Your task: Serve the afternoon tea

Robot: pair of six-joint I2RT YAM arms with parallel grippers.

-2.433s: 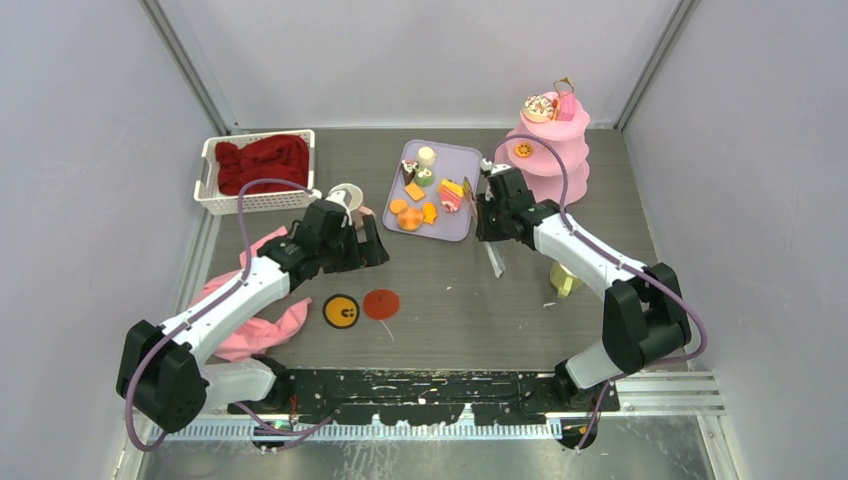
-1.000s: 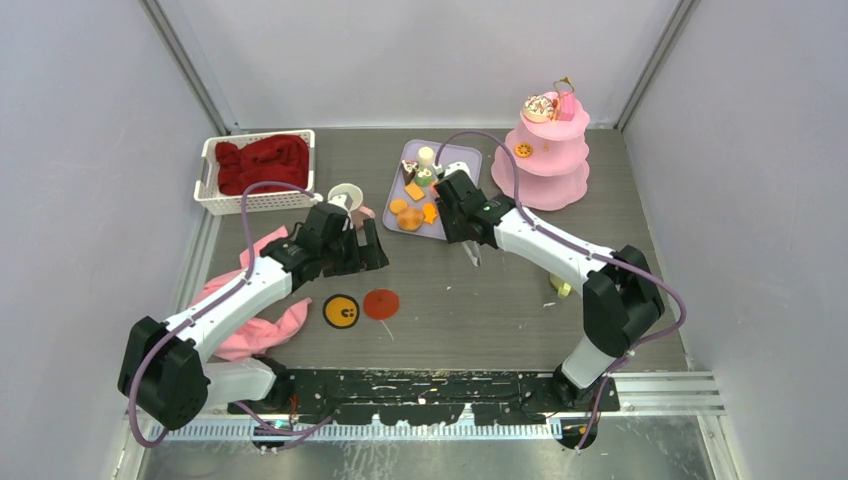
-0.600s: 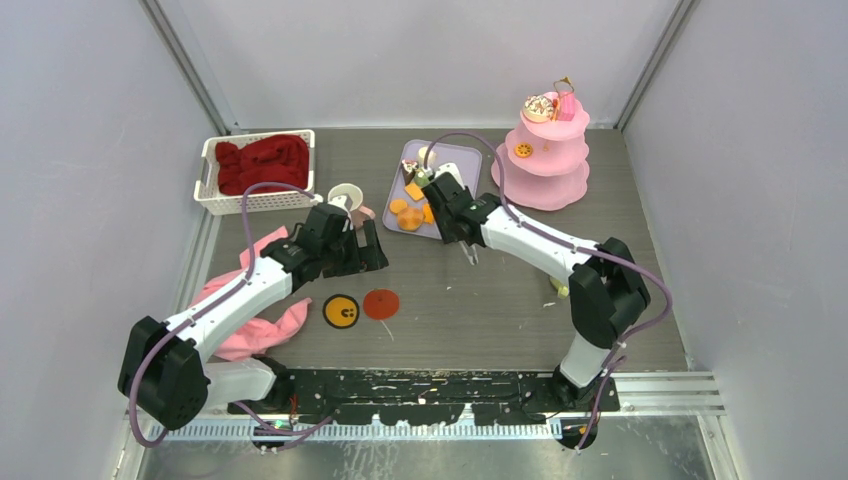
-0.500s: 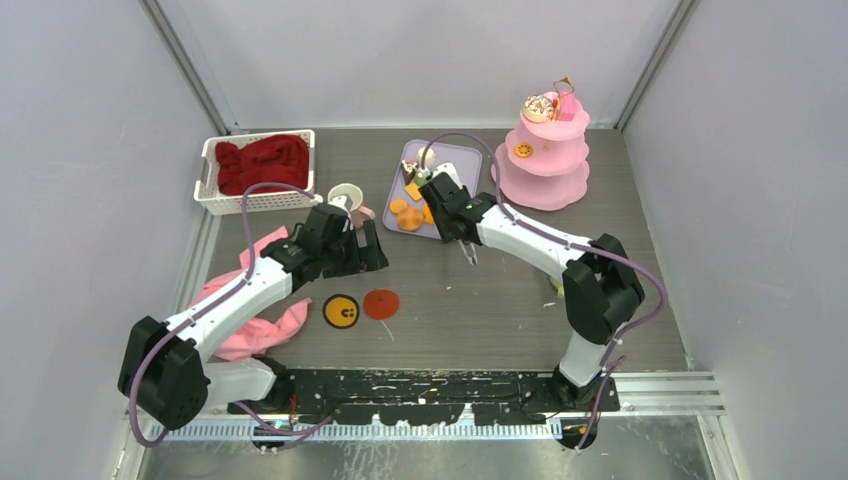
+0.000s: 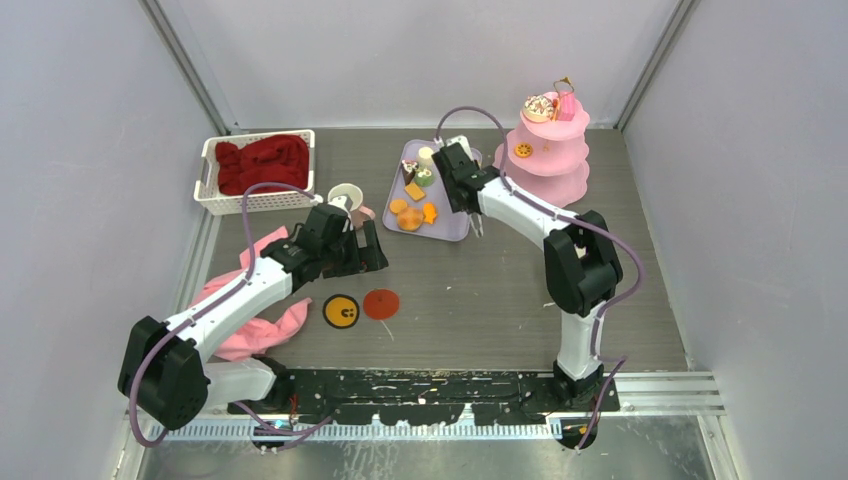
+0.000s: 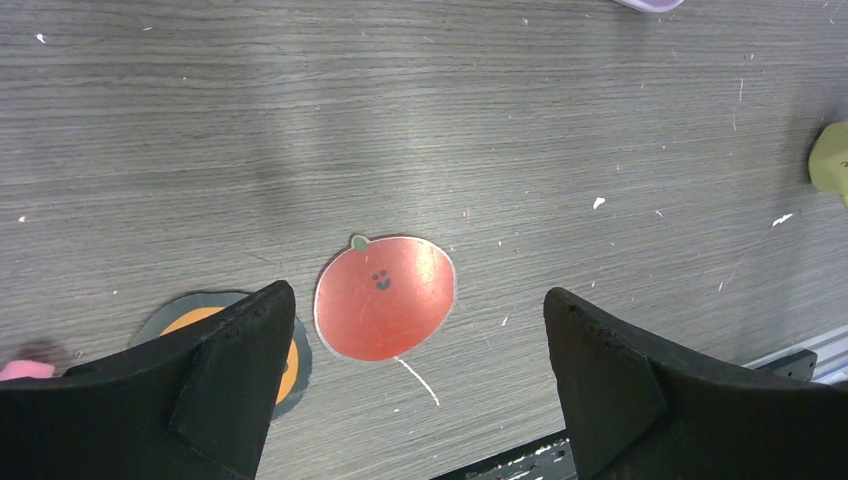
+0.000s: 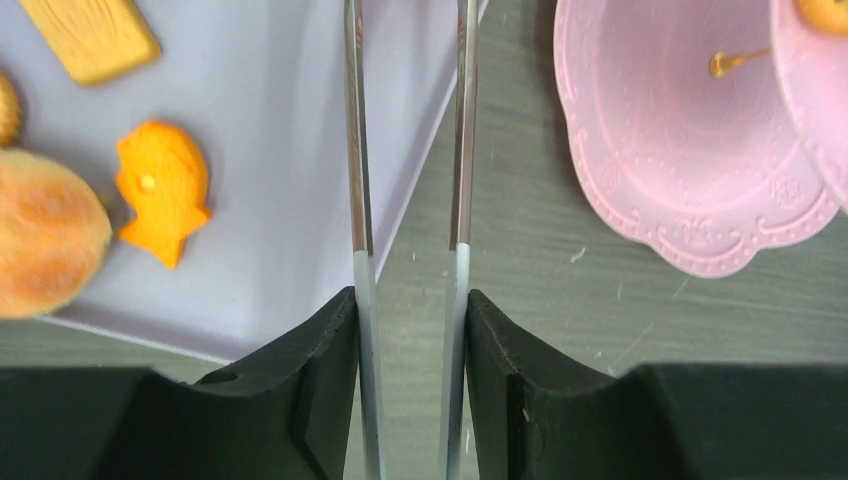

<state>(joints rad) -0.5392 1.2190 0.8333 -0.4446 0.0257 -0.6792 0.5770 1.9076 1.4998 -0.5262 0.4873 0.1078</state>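
Several toy cakes lie on the lavender tray point(image 5: 455, 228): an orange fish cake point(image 7: 165, 190), a biscuit point(image 7: 92, 35) and a round orange cake point(image 7: 45, 245). More cakes sit on the pink tiered stand point(image 5: 545, 165). A cream mug point(image 5: 345, 195) stands left of the tray. My right gripper point(image 5: 466, 195) point(image 7: 410, 350) is part open, holding the long metal tweezers point(image 7: 358, 150). Their arms are spread over the tray's right edge, with nothing visible between them and the tips out of view. My left gripper point(image 5: 360, 250) point(image 6: 420, 380) is open and empty above the red coaster point(image 6: 385, 295).
An orange-and-black coaster point(image 5: 342, 311) lies beside the red one. A pink cloth point(image 5: 255, 320) lies under my left arm. A white basket point(image 5: 212, 195) with a red cloth stands at the back left. A yellow-green object point(image 6: 830, 160) shows at the right edge of the left wrist view.
My right arm swung left over the tray with the tweezers, then back right and further back to the tray's right edge. My left arm has not moved.
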